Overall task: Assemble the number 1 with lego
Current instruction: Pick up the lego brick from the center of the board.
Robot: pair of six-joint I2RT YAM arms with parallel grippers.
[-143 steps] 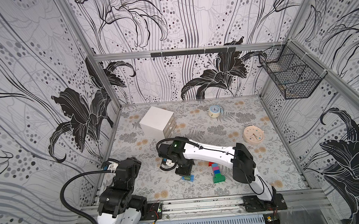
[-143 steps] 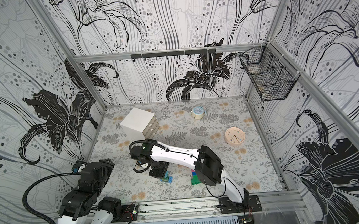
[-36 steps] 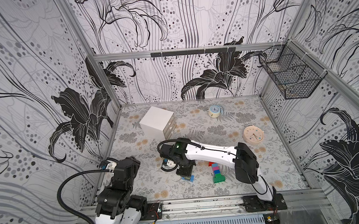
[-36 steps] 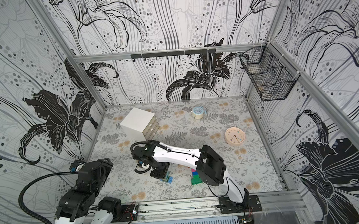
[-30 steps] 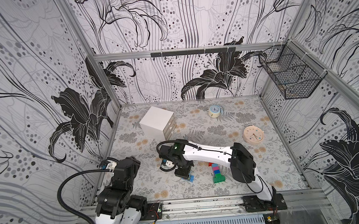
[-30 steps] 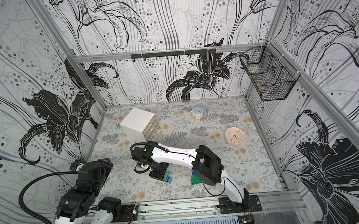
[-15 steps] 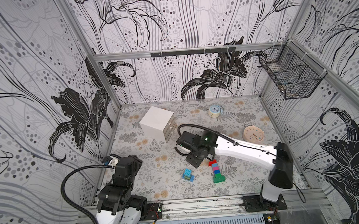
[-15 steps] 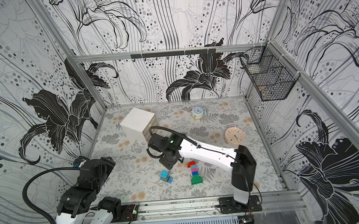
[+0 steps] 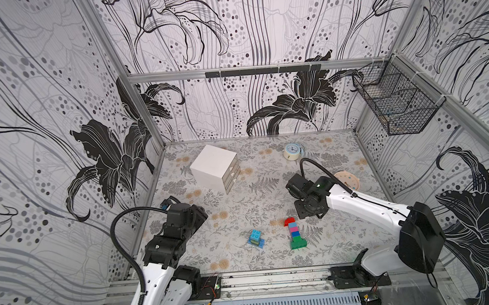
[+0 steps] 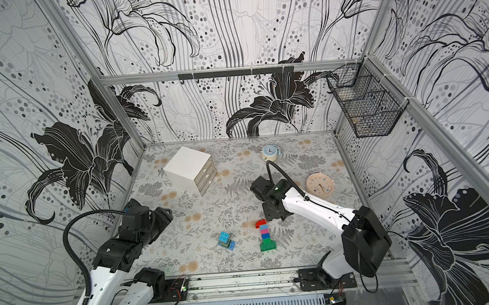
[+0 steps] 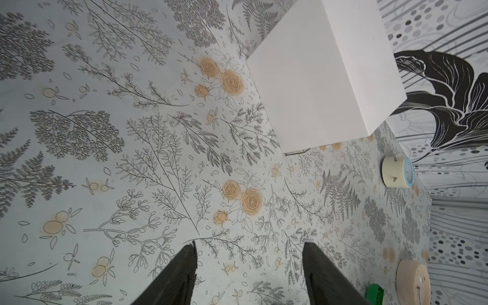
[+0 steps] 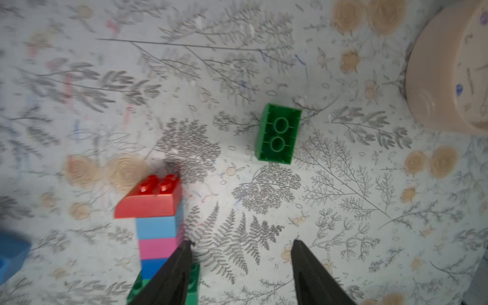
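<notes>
right gripper point(image 12: 242, 242): jaws apart, nothing between them; in both top views it hangs over the table point(image 9: 241, 206), just far-right of the lego number's red end.
left gripper point(image 11: 250, 244): jaws apart and empty, over bare table at the near left, well apart from all bricks.
lego number point(image 9: 294, 234): lies near the table's middle; a red sloped brick at the far end, then light blue, pink and blue, with a wider green brick at the near end.
loose green brick point(image 12: 278, 133): alone, hollow underside showing, between the lego number and the peach clock point(image 9: 347, 180); in the top views it seems hidden under the right gripper.
small stack point(image 9: 255, 238): light blue on lime on blue, left of the lego number, not touching it.
white drawer box point(image 9: 215, 168): far left.
blue-faced clock point(image 9: 292, 151): far side.
</notes>
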